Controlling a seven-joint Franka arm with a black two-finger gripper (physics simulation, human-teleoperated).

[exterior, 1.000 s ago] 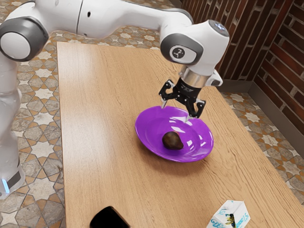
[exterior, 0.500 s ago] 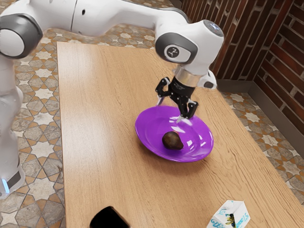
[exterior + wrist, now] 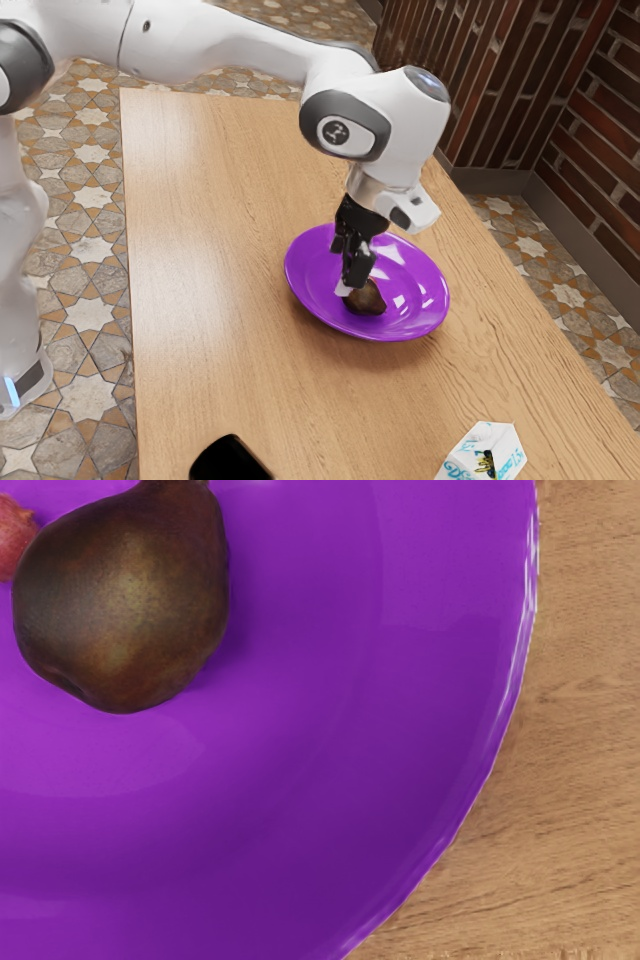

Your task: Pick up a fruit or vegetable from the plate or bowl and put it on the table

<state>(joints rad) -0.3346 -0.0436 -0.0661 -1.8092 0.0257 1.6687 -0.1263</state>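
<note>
1. Exterior view: my black hand is hanging low over the glossy purple round plate, its tip overlapping the dark brown pear in this view. How far open it is, I am not able to tell, nor whether it is touching the pear; nothing is showing as lifted. I am judging this as the approach to a grasp, so the hand is needing to be centred over the pear's thick body before closing, while staying off the sloping plate. Afterwards, a straight lift is clearing the rim best, then a gentle lowering onto the light wooden desk. The pear is lying in the plate, looking small, dark and rounded, one side tapering.

2. Wrist view: the round belly is offering a surer hold than the tapering neck, though its curve is perhaps risking a roll if the squeeze is landing off-centre. A reddish fruit is sitting close beside it, so a careful descent is avoiding a nudge. The pear's skin is showing mottled olive-brown, with a soft sheen across the middle and darker edges.
</note>
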